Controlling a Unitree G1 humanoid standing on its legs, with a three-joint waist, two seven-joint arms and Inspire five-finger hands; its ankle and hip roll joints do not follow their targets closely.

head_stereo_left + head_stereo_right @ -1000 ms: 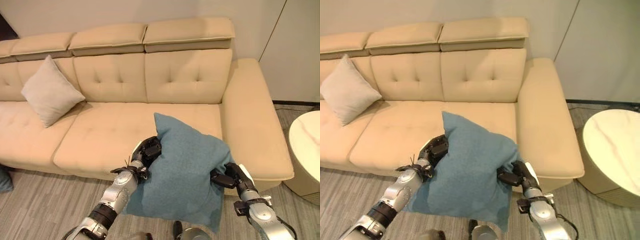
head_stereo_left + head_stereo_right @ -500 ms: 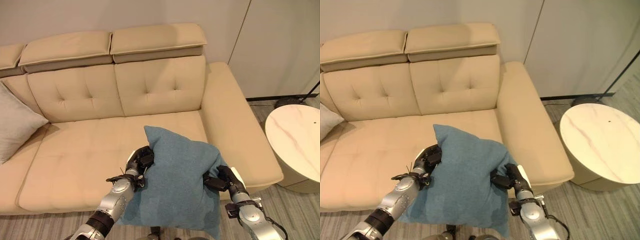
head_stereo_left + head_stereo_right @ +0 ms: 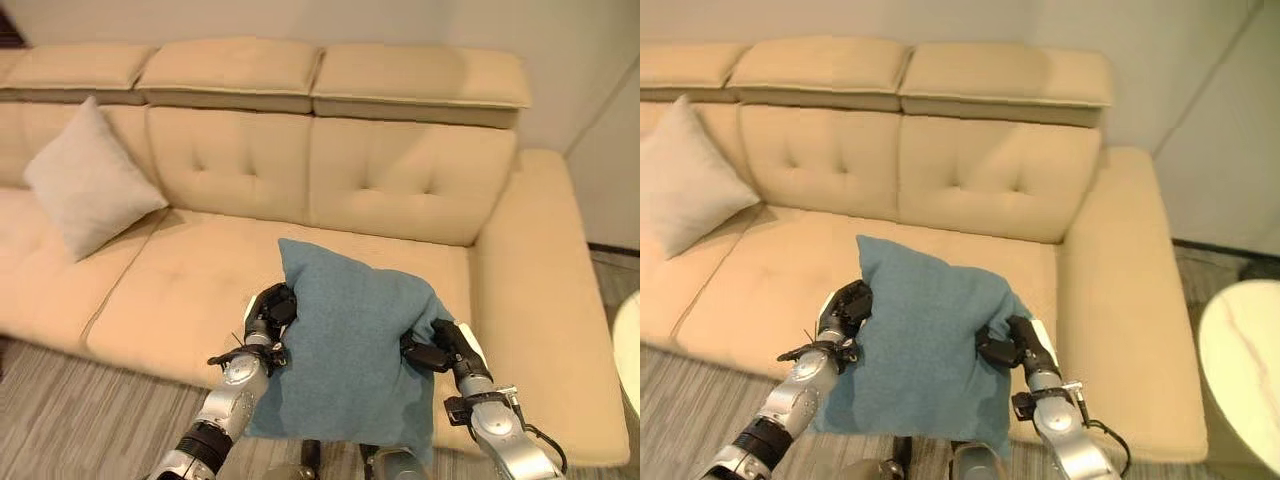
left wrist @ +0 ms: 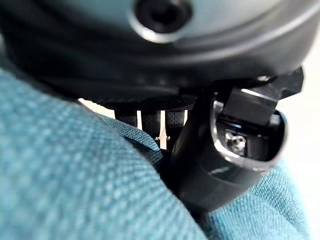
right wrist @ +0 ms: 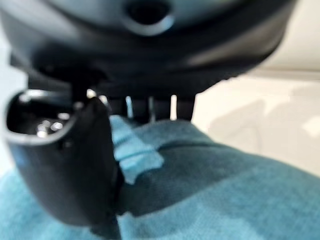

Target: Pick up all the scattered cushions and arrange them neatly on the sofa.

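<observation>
Blue cushion [image 3: 355,350] nearer sofa [image 3: 180,290]; left hand [image 3: 268,312], right hand [image 3: 437,350] still pinch it.

This is a living room in a home or a showroom set up like one. A long beige sofa [image 3: 330,200] with tufted back cushions and padded headrests runs along a plain pale wall beyond the robot's hands. A light grey throw cushion [image 3: 88,190] leans on its seat, far off past the left hand. Grey striped carpet [image 3: 60,420] covers the floor, and a round marble-topped side table [image 3: 1240,350] stands out beyond the right hand.
</observation>
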